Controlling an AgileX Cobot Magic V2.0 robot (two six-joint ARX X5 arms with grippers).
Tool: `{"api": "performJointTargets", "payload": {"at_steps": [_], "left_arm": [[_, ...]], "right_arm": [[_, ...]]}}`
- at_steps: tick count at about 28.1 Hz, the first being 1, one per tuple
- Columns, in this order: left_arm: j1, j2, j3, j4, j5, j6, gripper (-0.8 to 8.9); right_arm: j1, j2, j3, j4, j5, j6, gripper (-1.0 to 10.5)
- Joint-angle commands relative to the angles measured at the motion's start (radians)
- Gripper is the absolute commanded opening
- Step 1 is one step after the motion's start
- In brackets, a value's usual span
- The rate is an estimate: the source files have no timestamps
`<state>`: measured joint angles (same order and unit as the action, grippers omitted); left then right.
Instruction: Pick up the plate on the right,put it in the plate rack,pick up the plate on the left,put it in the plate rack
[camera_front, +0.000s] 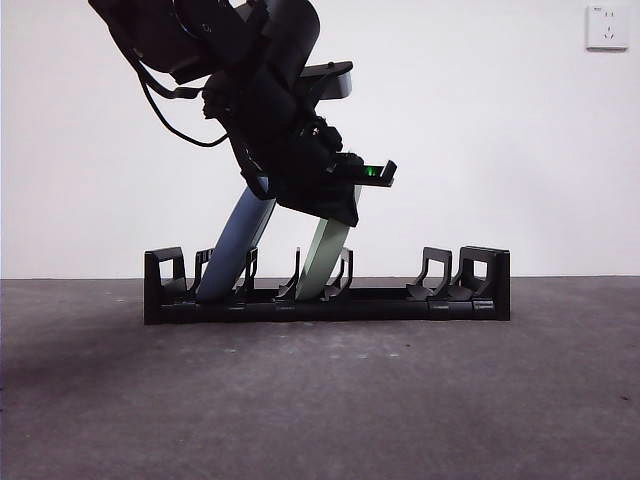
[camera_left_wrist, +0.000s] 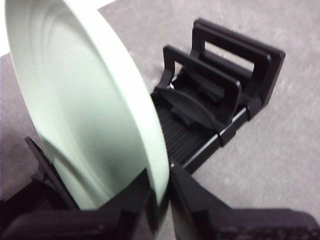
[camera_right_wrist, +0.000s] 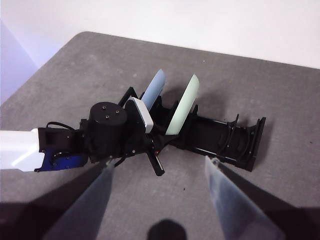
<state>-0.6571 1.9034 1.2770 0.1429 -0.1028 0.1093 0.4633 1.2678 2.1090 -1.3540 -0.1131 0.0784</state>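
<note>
Plates, two, stand in plate rack (camera_front: 400, 300); left gripper (camera_left_wrist: 160, 200) grips green one (camera_left_wrist: 85, 115).

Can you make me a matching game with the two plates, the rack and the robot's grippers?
Things:
1. pale green round plate
2. light blue round plate
3. long black plastic plate rack
4. right gripper

Places or states:
A. lying flat on the grey table
B. open, held high above the table, holding nothing
C. leaning in a rack slot, with the left gripper shut on its rim
D. leaning in a rack slot near one end post, with no gripper on it

Pairs: 1-C, 2-D, 3-A, 4-B
</note>
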Motion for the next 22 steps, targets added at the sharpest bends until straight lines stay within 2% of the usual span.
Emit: {"api": "performJointTargets", "payload": {"at_steps": [1, 5, 12, 16, 22], "left_arm": [[0.002, 0.012, 0.000, -0.021, -0.019, 0.039, -0.09], [-0.004, 0.012, 0.000, -0.043, -0.032, 0.079, -0.09], [-0.022, 0.012, 0.000, -0.045, -0.021, 0.078, 0.14], [-0.029, 0.011, 0.000, -0.046, -0.021, 0.078, 1.67], [-0.029, 0.000, 0.001, -0.076, -0.021, 0.077, 1.67]], "right_arm": [[0.001, 0.000, -0.014, -0.024, -0.004, -0.008, 3.1], [0.001, 0.000, -0.015, -0.024, -0.004, -0.008, 3.1], [0.001, 0.000, -0.015, -0.024, -0.004, -0.008, 3.1], [0.001, 0.000, -0.015, -0.024, -0.008, -0.008, 3.1], [0.001, 0.000, -0.015, -0.024, -0.022, -0.011, 3.1]]}}
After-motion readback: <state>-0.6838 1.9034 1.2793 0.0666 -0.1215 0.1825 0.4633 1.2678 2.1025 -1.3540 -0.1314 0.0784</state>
